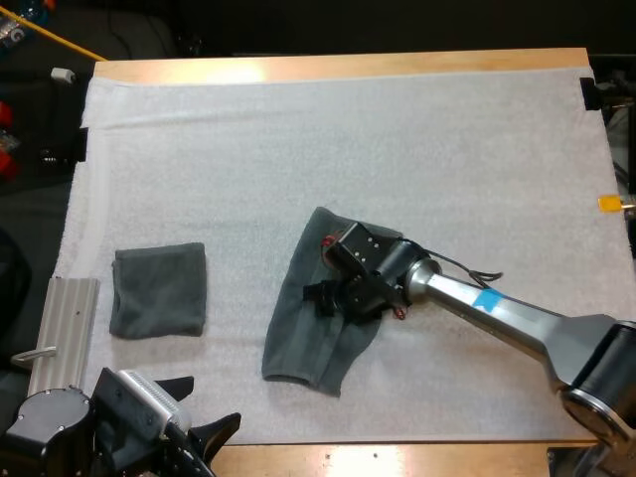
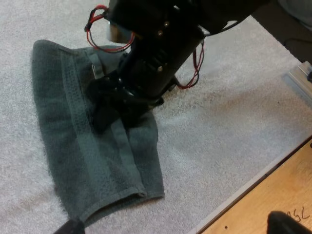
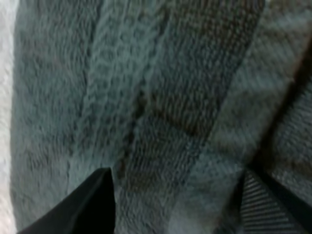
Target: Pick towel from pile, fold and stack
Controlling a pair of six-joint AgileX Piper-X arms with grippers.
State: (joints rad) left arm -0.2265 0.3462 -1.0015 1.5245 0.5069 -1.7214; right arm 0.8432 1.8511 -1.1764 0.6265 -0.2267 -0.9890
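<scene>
Towel (image 1: 303, 338) lying at middle of mat (image 1: 447, 149), dark grey-green, looking doubled lengthwise; folded towel (image 1: 159, 290) sitting well left. Right gripper (image 1: 320, 296) covering its middle. Left gripper (image 1: 214, 400) hovering at near edge, fingers spread.
Left wrist: ribbed hem band running lengthwise.
Right wrist: fingers (image 3: 92, 204) standing apart over weave; towel's left edge in view.

- White mat (image 1: 397, 149), nubbly, covers most of the wooden table (image 1: 338, 68); bare wood shows along far and near edges
- Ribbed silver metal plate (image 1: 66, 333) lies at the mat's left edge
- Black clip (image 1: 588, 91) at mat's far right corner
- Small white object (image 1: 64, 75) off table's far left corner, thin yellow rod (image 1: 60, 40) slanting just beyond it
</scene>
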